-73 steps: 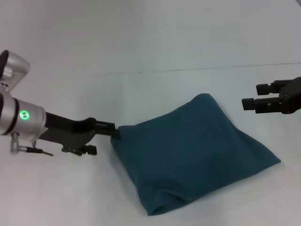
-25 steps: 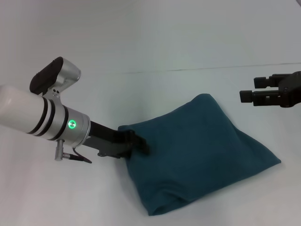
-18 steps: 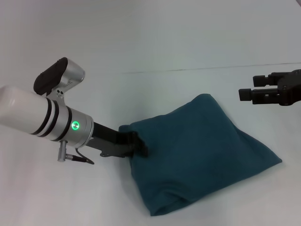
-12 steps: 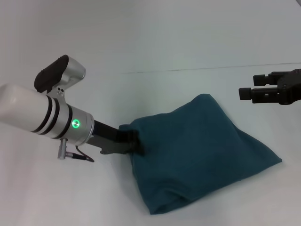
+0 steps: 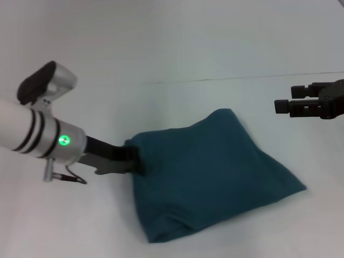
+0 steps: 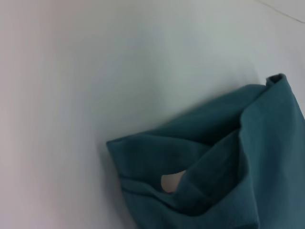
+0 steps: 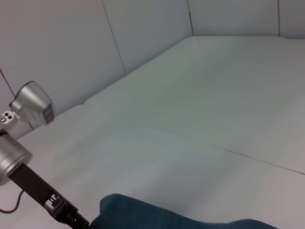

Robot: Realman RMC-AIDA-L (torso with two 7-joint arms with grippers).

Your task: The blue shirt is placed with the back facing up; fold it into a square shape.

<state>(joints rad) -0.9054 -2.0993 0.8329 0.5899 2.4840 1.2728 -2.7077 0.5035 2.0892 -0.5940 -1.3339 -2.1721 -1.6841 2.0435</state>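
Note:
The blue shirt lies folded in a rough four-sided bundle on the white table, plain side up. My left gripper is at the bundle's left corner, shut on the fabric there, with its fingertips buried in the cloth. The left wrist view shows the shirt's layered folds up close. My right gripper hovers open and empty above the table, to the right of the shirt and clear of it. The right wrist view shows the shirt's edge and the left gripper at it.
The white table spreads all around the shirt, with a thin seam line across it behind the bundle. Pale wall panels stand beyond the table in the right wrist view.
My left arm pushed into the shirt's left corner, then drew back to the left, dragging the whole bundle left and turning it slightly. The right gripper rose a little and has stayed put since.

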